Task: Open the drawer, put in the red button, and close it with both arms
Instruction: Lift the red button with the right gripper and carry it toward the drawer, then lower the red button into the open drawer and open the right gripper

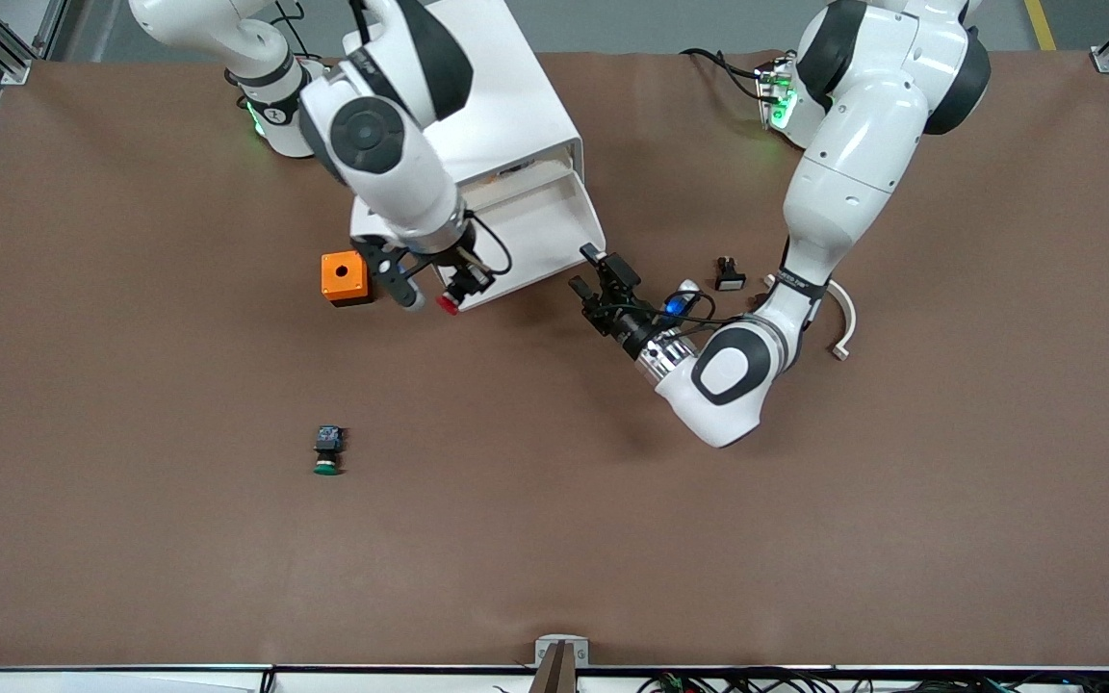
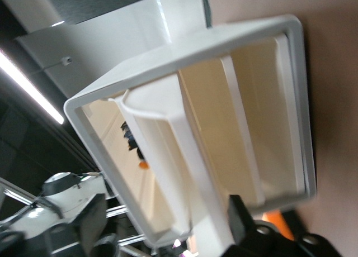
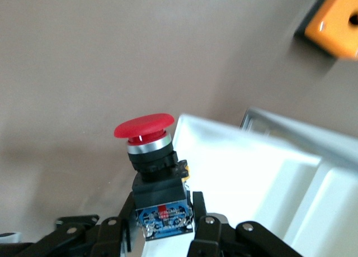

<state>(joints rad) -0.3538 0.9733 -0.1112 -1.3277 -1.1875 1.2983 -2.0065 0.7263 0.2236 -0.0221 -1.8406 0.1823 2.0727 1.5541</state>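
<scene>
We cannot see most of the drawer (image 1: 545,226) interior under the right arm (image 1: 391,144); the orange box (image 3: 335,22) is blurred and cut off.

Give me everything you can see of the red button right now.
The red button is a small pushbutton: a glossy red mushroom cap, a silver collar under it, then a black body ending in a blue base. The right pincer is shut on the body, fingers on either side, the cap pointing away from the wrist. It is up off the table, over the front edge of the open white drawer. Nothing else touches it.
</scene>
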